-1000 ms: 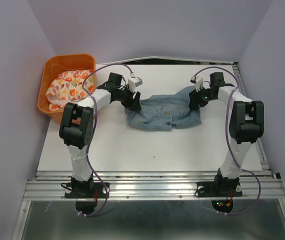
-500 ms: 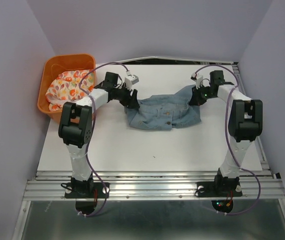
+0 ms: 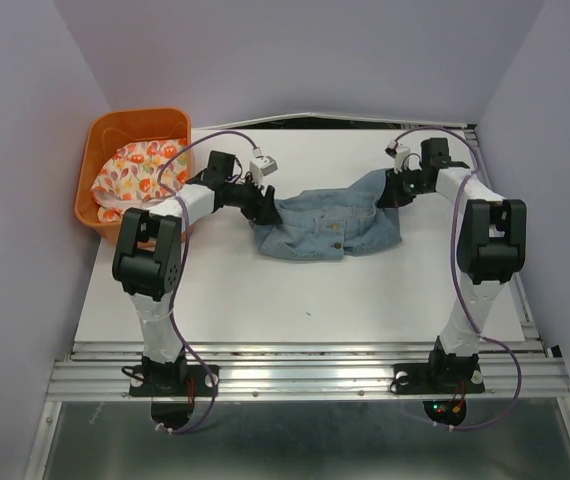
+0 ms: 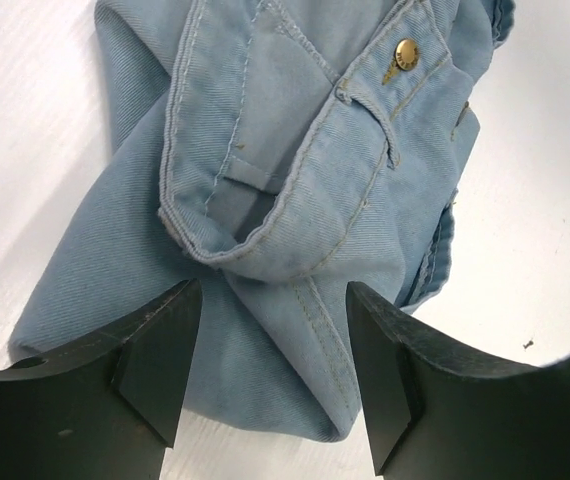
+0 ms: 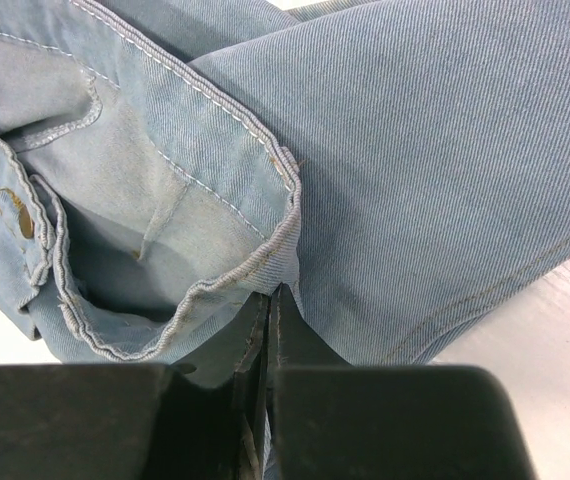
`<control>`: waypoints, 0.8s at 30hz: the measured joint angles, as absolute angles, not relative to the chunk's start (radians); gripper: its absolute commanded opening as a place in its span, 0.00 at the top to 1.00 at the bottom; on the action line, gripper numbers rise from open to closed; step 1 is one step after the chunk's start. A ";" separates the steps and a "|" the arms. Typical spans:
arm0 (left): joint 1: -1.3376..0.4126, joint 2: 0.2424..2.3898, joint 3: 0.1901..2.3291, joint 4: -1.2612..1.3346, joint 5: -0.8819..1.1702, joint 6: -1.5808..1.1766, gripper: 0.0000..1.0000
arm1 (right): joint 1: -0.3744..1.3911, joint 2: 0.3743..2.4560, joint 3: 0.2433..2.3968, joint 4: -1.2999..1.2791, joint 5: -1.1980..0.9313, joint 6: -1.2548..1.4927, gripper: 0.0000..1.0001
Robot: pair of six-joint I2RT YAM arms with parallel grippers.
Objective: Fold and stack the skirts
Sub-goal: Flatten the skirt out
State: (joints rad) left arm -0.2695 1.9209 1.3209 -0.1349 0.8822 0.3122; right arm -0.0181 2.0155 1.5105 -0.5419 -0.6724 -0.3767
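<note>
The light blue denim skirt (image 3: 330, 225) lies rumpled on the white table, its buttons facing up. My left gripper (image 3: 265, 207) is at the skirt's left end. In the left wrist view it is open (image 4: 275, 370), with a folded corner of the denim skirt (image 4: 295, 150) lying between the two fingers. My right gripper (image 3: 391, 194) is at the skirt's right end. The right wrist view shows it shut (image 5: 273, 300) on the waistband edge of the denim skirt (image 5: 445, 150). The white floral skirt (image 3: 135, 172) lies bunched in the basket.
The orange plastic basket (image 3: 135, 116) stands at the table's far left corner, beside the left arm. The white table board (image 3: 295, 290) stretches toward the arm bases. Purple walls close in on both sides and at the back.
My right gripper has shut on the denim waistband and drawn slightly toward the far edge. The left gripper stays open and has hardly moved at the skirt's end.
</note>
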 measured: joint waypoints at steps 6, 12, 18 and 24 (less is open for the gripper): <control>-0.297 1.934 1.323 -0.081 0.852 0.277 0.47 | -0.018 2.016 1.512 -0.542 -0.673 -0.365 0.99; -0.308 1.966 1.329 -0.061 0.795 0.245 1.00 | -0.022 2.016 1.512 -0.542 -0.668 -0.363 0.99; -0.301 1.964 1.322 -0.038 0.722 0.229 1.00 | -0.037 2.016 1.512 -0.542 -0.665 -0.373 0.99; -0.267 1.943 1.300 -0.021 0.683 0.208 1.00 | -0.053 2.016 1.512 -0.549 -0.672 -0.388 0.99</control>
